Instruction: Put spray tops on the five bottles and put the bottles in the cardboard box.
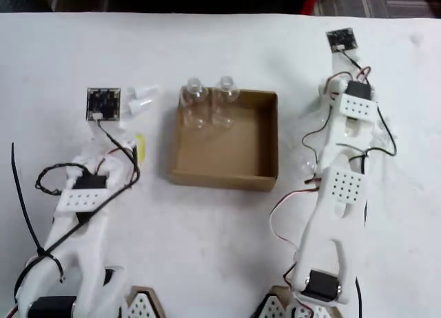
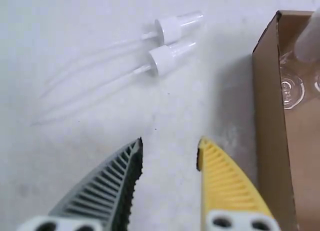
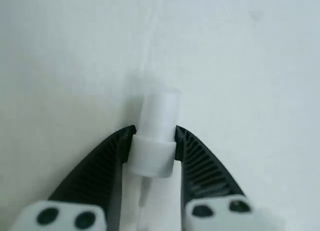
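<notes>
One risk: right tool (image 3: pixel 155 134) pinches a spray top (image 3: pixel 159 108) at its slick collar, so it may tilt; left tool (image 2: pixel 169 143) hangs spread.

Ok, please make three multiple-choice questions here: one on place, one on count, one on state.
1. Where are the two bottles? A in a gripper B inside the cardboard box C on the floor
2. How many spray tops lie by the left gripper? A one B four C two
3. The right gripper is A shut on a spray top B open C shut, empty
Key: B, the box walls surround them; C, two lie ahead of it; A, it clamps the white cap.
</notes>
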Controlling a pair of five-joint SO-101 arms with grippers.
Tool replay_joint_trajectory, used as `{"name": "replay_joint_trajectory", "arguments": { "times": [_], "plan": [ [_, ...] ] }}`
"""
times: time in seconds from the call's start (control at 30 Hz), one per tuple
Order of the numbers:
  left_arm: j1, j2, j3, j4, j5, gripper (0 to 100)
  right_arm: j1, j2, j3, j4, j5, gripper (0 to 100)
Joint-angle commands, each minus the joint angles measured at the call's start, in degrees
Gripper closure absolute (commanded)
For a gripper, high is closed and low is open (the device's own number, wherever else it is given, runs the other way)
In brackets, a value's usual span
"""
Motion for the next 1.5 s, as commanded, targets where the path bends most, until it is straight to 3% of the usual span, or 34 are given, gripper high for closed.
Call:
{"name": "replay_joint_trajectory", "arguments": {
  "times": [0.0, 0.53, 0.6, 0.8, 1.0, 1.17, 1.33, 1.47],
  "plan": [
    [0.2, -0.1, -0.3, -1.4, 0.5, 83, 4.1, -0.5, -6.3, 10.8, -0.2, 98.3],
    [0.2, -0.1, -0.2, -1.4, 0.5, 83, 12.6, -1.0, -15.7, 31.0, -0.2, 97.6],
    [0.2, -0.1, -0.2, -1.4, 0.5, 83, 12.8, -2.6, -15.4, 31.5, -0.3, 94.7],
    [0.2, -0.1, -0.2, -1.4, 0.5, 83, 12.6, -6.1, -15.3, 33.2, -0.2, 72.8],
    [0.2, -0.1, -0.3, -1.4, 0.5, 83, 13.1, -12.8, -15.3, 33.2, -0.2, 74.7],
    [0.2, -0.1, -0.3, -1.4, 0.5, 83, 19.9, -19.9, -14.9, 33.1, -0.2, 75.2],
    [0.2, -0.1, -0.3, -1.4, 0.5, 83, 30.9, -19.4, -8.6, 26.9, -0.2, 75.2],
    [0.2, -0.1, -0.3, -1.4, 0.5, 83, 34.9, -18.0, -3.7, 26.6, 3.1, 75.3]
  ]
}}
